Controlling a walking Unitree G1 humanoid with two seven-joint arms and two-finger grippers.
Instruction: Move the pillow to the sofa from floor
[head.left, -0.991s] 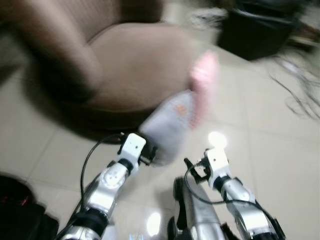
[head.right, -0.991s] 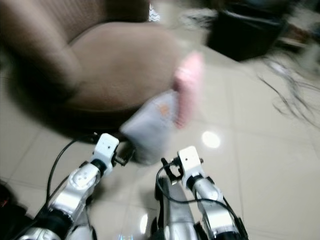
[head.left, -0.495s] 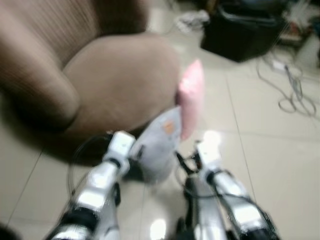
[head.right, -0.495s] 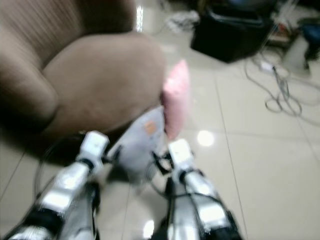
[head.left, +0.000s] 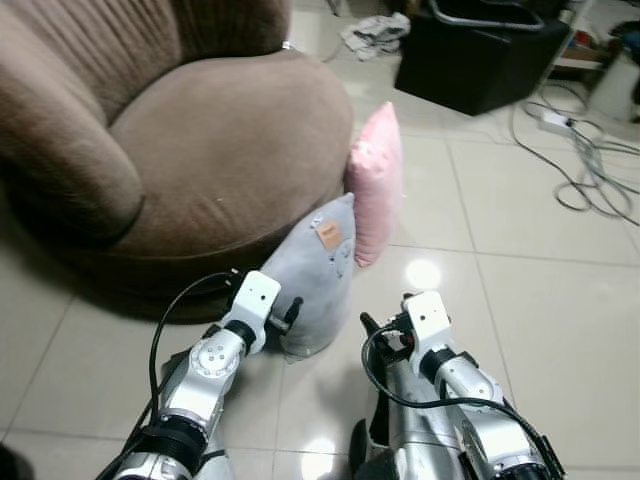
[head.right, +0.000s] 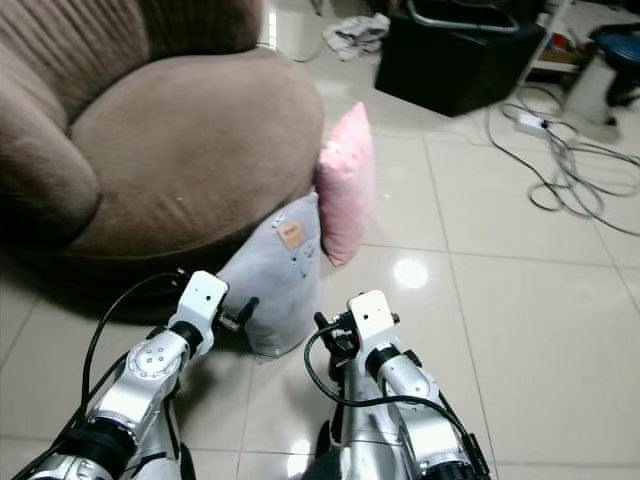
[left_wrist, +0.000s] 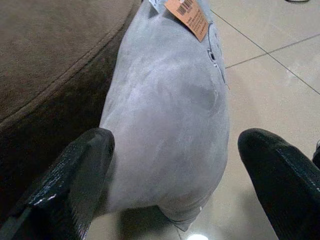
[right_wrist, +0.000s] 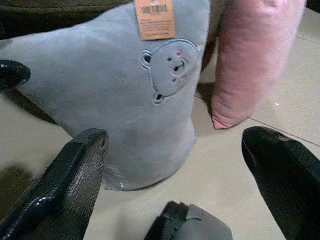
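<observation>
A grey pillow (head.left: 318, 272) with an orange tag stands on the tiled floor, leaning against the front of the brown round sofa (head.left: 220, 140). A pink pillow (head.left: 377, 185) stands upright just behind it, also against the sofa. My left gripper (head.left: 288, 312) is open at the grey pillow's lower left side, and the left wrist view shows the grey pillow (left_wrist: 170, 105) close between its spread fingers (left_wrist: 70, 185). My right gripper (head.left: 374, 330) is open near the floor, just right of the pillow's base. The right wrist view shows the grey pillow (right_wrist: 130, 90) and the pink pillow (right_wrist: 255, 55) ahead.
A black box (head.left: 480, 55) stands on the floor at the back right. Loose cables (head.left: 580, 170) lie beside it on the tiles. A crumpled cloth (head.left: 372, 35) lies behind the sofa. Bare tiles stretch to my right.
The camera has swung and steadied, so the picture is sharp now. Both grippers stay low in front of the grey pillow. The pillows have not moved.
</observation>
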